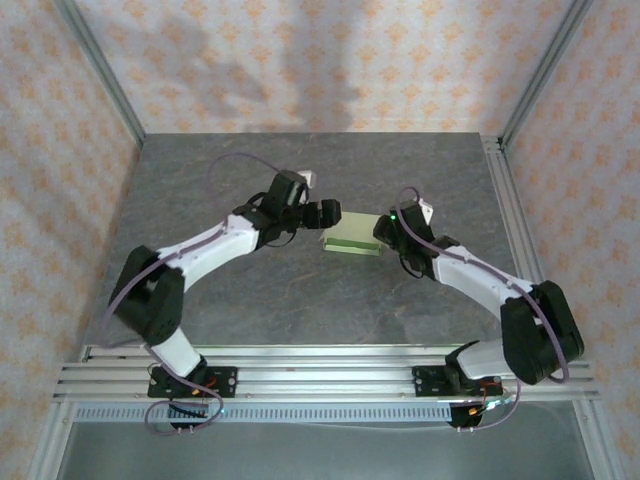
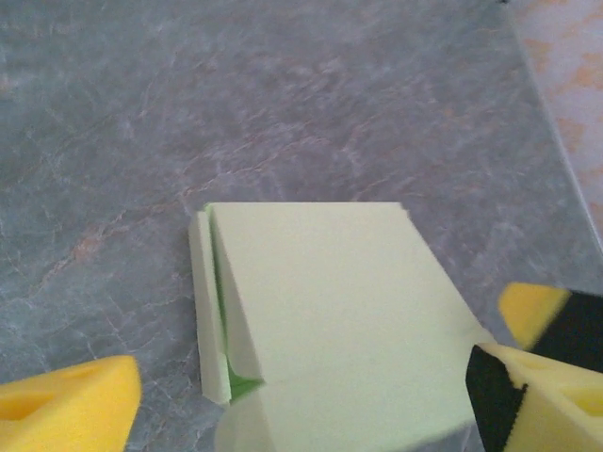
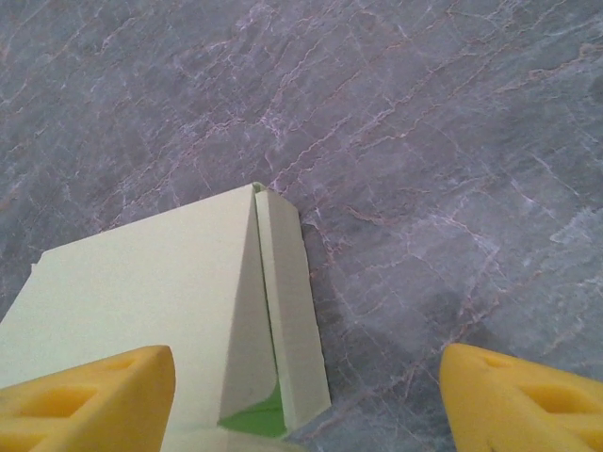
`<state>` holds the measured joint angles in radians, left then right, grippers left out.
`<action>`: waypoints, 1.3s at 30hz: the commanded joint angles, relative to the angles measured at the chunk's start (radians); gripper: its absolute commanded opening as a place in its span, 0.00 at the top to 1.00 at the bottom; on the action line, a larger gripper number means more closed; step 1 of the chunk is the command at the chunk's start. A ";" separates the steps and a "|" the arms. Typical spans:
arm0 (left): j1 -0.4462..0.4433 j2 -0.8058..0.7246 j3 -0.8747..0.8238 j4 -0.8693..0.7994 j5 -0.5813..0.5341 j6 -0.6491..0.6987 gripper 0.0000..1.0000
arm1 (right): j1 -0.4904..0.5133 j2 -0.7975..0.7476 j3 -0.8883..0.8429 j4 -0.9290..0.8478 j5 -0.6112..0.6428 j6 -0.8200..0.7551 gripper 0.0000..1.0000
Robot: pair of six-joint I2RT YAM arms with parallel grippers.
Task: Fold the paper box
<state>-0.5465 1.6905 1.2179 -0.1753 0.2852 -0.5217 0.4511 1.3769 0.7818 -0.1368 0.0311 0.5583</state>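
Observation:
The paper box (image 1: 354,243) lies mid-table as a small flat pale yellow-green rectangle between the two arms. In the left wrist view the box (image 2: 330,301) has a side flap (image 2: 209,301) standing slightly off, with darker green showing inside the gap. My left gripper (image 2: 306,410) is open and hangs well above the box's left end, neither finger (image 2: 546,395) touching the box. From the right wrist, the box (image 3: 151,292) shows its other loose side flap (image 3: 292,320). My right gripper (image 3: 306,400) is open, with its left finger (image 3: 85,395) over the box.
The grey marbled table (image 1: 250,290) has free room all round the box. Aluminium rails (image 1: 320,365) run along the near edge and another rail (image 1: 510,210) along the right side. Patterned walls close in the back and sides.

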 commanded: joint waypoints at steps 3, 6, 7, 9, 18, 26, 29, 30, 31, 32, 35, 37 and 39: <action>0.011 0.149 0.104 -0.175 0.069 -0.041 0.30 | -0.016 0.071 0.055 0.028 -0.066 -0.050 0.26; 0.012 0.172 0.091 -0.142 0.050 -0.041 0.41 | -0.016 0.123 0.081 0.023 -0.111 -0.066 0.26; 0.011 0.177 0.089 -0.144 0.044 -0.040 0.44 | -0.016 0.139 0.084 0.022 -0.115 -0.065 0.27; 0.012 0.179 0.078 -0.140 0.034 -0.037 0.53 | -0.016 0.165 0.081 0.030 -0.118 -0.062 0.29; 0.013 0.204 0.057 -0.137 0.016 -0.018 0.67 | -0.019 0.252 0.061 0.070 -0.131 -0.049 0.46; 0.013 0.202 0.042 -0.137 -0.022 -0.018 0.62 | -0.018 0.284 0.065 0.070 -0.132 -0.052 0.54; 0.013 0.202 0.043 -0.136 -0.026 0.009 0.55 | -0.018 0.284 0.072 0.067 -0.143 -0.071 0.58; 0.014 0.204 0.043 -0.135 -0.024 0.008 0.54 | -0.018 0.286 0.075 0.060 -0.142 -0.076 0.61; 0.015 0.205 0.046 -0.134 -0.018 0.009 0.54 | -0.017 0.288 0.078 0.052 -0.139 -0.080 0.62; 0.015 0.207 0.048 -0.131 -0.012 0.008 0.54 | -0.018 0.287 0.081 0.046 -0.138 -0.084 0.64; 0.019 0.212 0.054 -0.114 0.019 0.000 0.58 | -0.018 0.280 0.083 0.042 -0.150 -0.104 0.68; 0.022 0.213 0.069 -0.117 0.034 0.003 0.61 | -0.018 0.274 0.085 0.039 -0.155 -0.116 0.68; 0.023 0.250 0.082 -0.126 0.035 0.009 0.64 | -0.018 0.269 0.085 0.036 -0.157 -0.122 0.68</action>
<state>-0.5339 1.8996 1.2758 -0.2985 0.3107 -0.5236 0.4374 1.6344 0.8577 -0.0303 -0.1318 0.4686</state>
